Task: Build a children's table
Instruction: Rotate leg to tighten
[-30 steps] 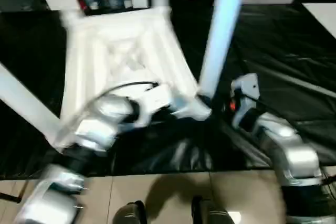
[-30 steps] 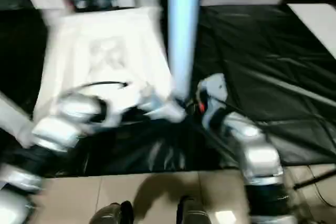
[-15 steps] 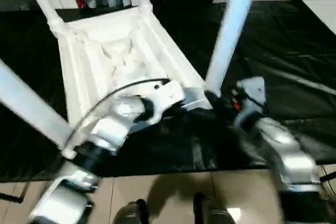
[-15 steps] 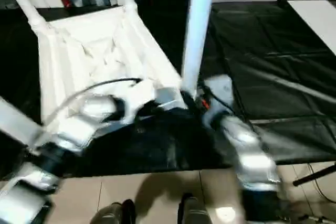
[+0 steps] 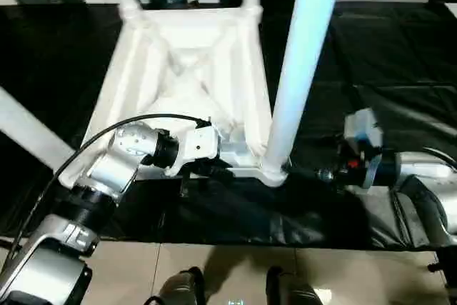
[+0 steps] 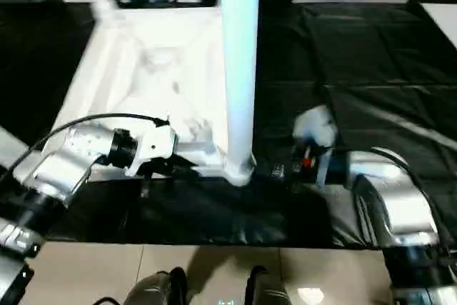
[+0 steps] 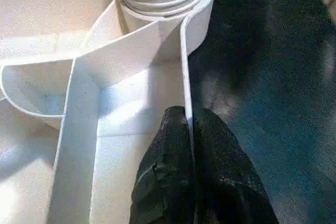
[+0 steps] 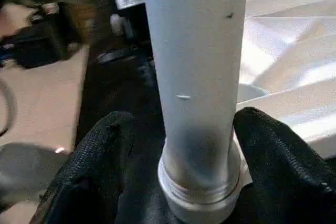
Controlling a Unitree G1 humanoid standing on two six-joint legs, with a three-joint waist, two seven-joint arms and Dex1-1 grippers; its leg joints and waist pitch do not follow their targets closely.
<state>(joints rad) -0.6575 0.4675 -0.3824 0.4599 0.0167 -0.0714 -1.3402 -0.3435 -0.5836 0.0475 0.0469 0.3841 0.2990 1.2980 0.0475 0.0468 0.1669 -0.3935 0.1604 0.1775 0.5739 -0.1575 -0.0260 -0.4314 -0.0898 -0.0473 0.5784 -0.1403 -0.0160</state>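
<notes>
Leg-fitting step: left pincer [image 7: 190, 129] is clamped on the tabletop [image 5: 187, 76] rim, right pincer [image 8: 173, 145] open around the leg [image 5: 294, 69], which next probably needs gripping and seating.

Left gripper [image 7: 191, 145] pinched closed (arm bent inward); right gripper [image 8: 181, 145] spread.
</notes>
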